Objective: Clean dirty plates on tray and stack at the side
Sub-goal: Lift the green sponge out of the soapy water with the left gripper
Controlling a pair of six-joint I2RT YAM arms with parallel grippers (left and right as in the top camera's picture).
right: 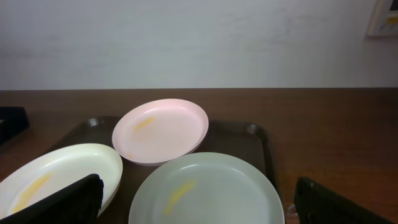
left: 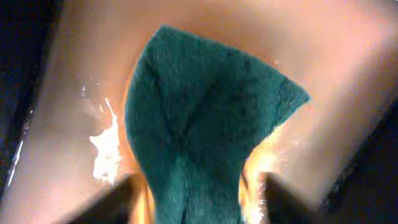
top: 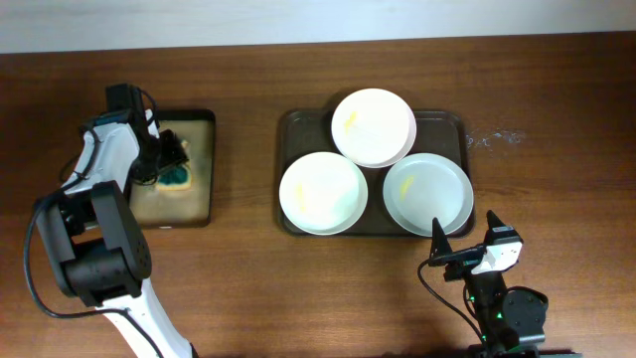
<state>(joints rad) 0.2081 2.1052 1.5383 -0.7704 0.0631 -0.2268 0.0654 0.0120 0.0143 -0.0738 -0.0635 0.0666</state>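
Note:
Three white plates lie on the large dark tray [top: 445, 127]: one at the back [top: 373, 126], one front left [top: 323, 193], one front right [top: 428, 193], each with a faint yellow smear. My left gripper [top: 171, 159] is over the small tan-lined tray [top: 199, 194], half open around a green sponge [left: 205, 118] with yellow sides. My right gripper [top: 464, 221] is open and empty just in front of the large tray's front right corner. Its wrist view shows the near plate [right: 208, 190], left plate [right: 56, 171], back plate [right: 160, 130] and the tray [right: 258, 140] between its open fingers [right: 199, 186].
The small tray's tan lining [left: 348, 74] has white foamy spots [left: 106, 152]. A faint wet mark [top: 492, 139] lies on the wooden table right of the large tray. The back plate meets the rims of the two front plates.

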